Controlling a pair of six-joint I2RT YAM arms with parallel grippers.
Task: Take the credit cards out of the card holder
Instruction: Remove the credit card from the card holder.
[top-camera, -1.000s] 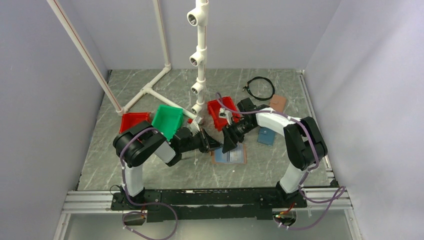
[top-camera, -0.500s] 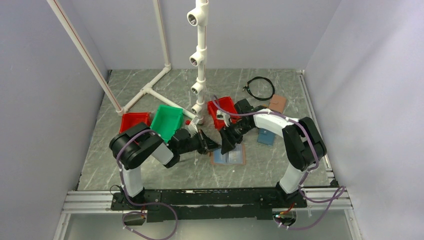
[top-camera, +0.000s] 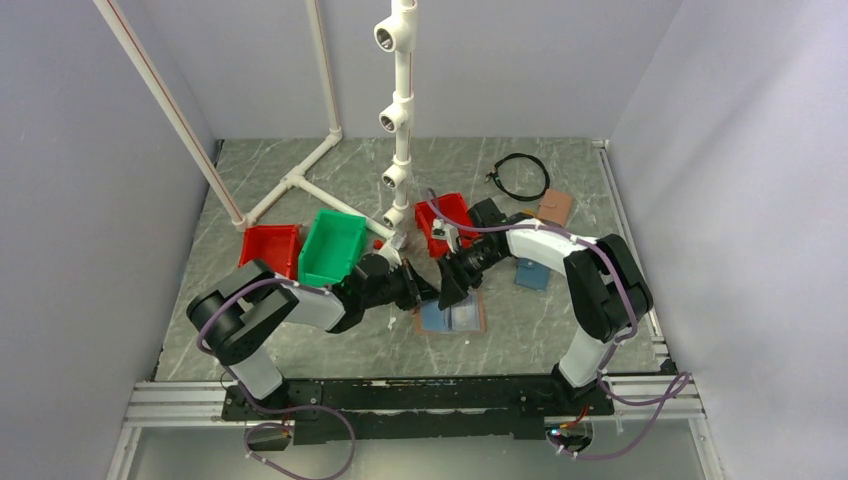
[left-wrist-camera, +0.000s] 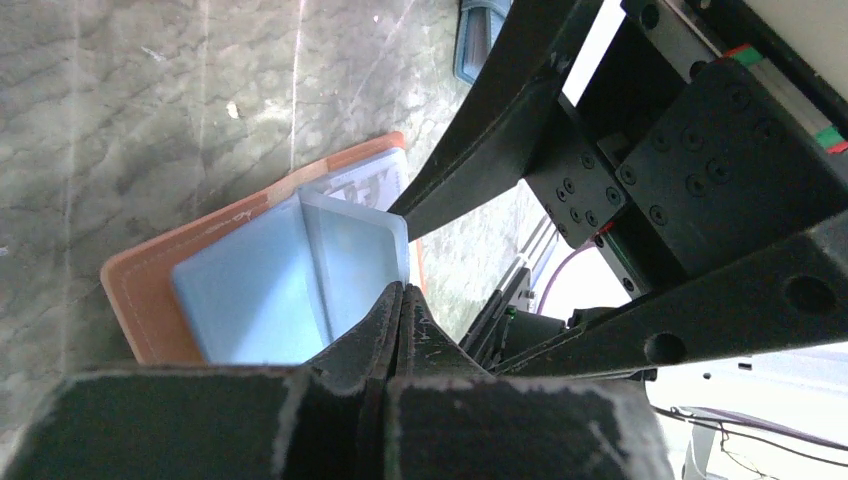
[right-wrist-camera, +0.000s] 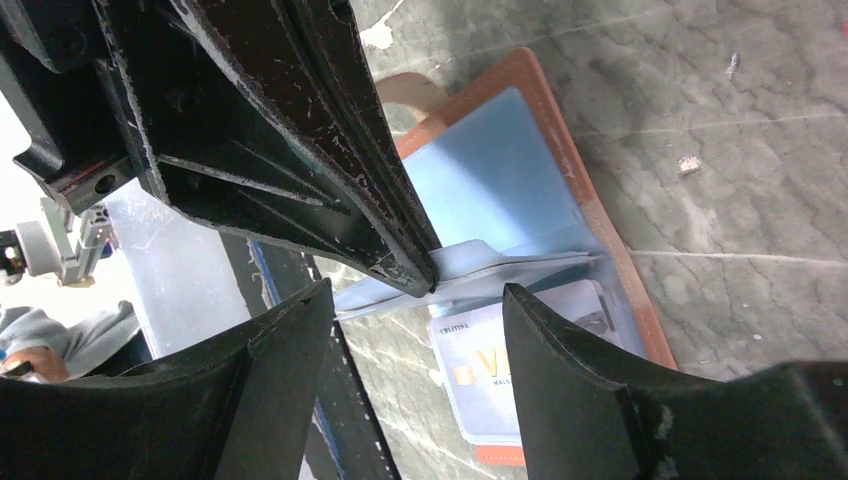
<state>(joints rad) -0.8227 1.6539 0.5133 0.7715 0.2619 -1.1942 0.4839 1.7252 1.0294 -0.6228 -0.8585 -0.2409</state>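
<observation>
While the card holder (top-camera: 452, 314) lies open on the bench (top-camera: 560, 335), blue lining up, one whitish credit card (right-wrist-camera: 500, 365) sits in its clear pocket. Your left gripper (left-wrist-camera: 395, 300) is pinched tight on the holder's inner flap. Your right gripper (right-wrist-camera: 418, 292) hangs wide apart just above it, holding nothing.

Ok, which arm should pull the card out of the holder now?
Right. The right fingers are open over the exposed grey-white card, while the left fingers are shut on the blue flap of the card holder, holding it off that card.
</observation>
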